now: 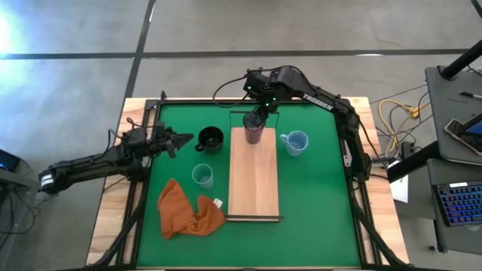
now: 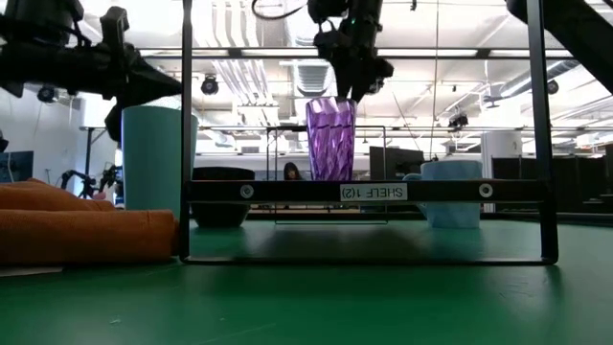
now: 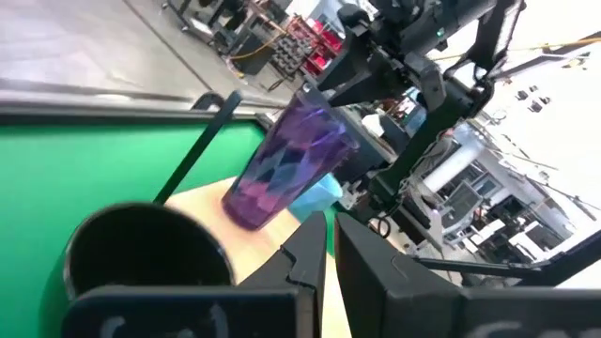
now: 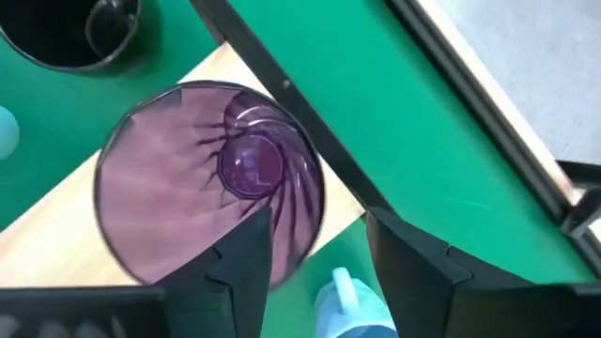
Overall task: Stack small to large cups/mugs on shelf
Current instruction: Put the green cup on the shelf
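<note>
Purple cup [image 1: 254,134] stood upright at the shelf's [image 1: 253,181] twelve o'clock end, the right end effector [image 1: 256,119] hovering released just above its rim, apparently leaving room for larger mugs.

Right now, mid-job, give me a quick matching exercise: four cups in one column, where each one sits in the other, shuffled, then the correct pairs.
Column one:
1. purple cup
2. black mug
3. teal cup
4. light blue mug

Column two:
A. on the green mat, next to the orange cloth
B. on the mat, right of the shelf
C. on the shelf's far end, under the right gripper
D. on the mat, in front of the left gripper

Pairs: 1-C, 2-D, 3-A, 4-B
</note>
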Robot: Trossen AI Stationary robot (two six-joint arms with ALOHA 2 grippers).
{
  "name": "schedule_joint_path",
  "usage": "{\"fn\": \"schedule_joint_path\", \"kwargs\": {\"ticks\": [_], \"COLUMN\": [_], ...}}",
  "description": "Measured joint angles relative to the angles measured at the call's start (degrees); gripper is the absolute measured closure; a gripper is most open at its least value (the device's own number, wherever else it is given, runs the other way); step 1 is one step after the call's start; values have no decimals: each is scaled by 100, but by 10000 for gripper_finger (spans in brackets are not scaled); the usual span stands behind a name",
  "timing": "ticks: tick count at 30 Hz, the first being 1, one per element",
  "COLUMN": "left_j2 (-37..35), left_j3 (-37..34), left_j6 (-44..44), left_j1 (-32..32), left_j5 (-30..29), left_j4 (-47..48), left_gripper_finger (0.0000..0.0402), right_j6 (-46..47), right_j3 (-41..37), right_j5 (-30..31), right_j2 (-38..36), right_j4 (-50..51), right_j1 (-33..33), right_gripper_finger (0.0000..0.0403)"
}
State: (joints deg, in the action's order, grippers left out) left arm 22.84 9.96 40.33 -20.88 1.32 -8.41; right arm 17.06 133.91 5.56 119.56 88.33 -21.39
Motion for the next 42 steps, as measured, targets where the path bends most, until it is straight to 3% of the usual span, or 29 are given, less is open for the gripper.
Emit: {"fn": "schedule_joint_path", "kwargs": {"ticks": [8, 14, 19, 24, 30, 36, 42], "left_j2": [596, 1125, 1275, 1386, 1684, 2602, 3465], "left_j3": [783, 1571, 2091, 2564, 3278, 4211, 4898], "left_j6": [-827, -1397, -1173, -449, -107, 10, 139], "left_j1": [-2, 46, 74, 127, 400, 1020, 1582], "left_j5": [198, 1041, 1144, 1378, 1299, 511, 152], "left_j4": [1023, 3257, 4416, 4774, 4981, 6272, 6575], "left_gripper_finger": [394, 400, 391, 335, 272, 266, 266], "right_j6": [40, 248, 349, 483, 588, 591, 813], "right_j3": [2, -78, -176, -363, -770, -1334, -2085], "right_j5": [98, 58, 342, 503, 524, 657, 956], "right_j2": [-543, -959, -1215, -1418, -1670, -2064, -2624], "right_j4": [30, 173, 168, 165, 168, 168, 169], "right_j1": [14, 267, 545, 725, 815, 815, 813], "right_gripper_finger": [231, 231, 231, 231, 231, 231, 231]}}
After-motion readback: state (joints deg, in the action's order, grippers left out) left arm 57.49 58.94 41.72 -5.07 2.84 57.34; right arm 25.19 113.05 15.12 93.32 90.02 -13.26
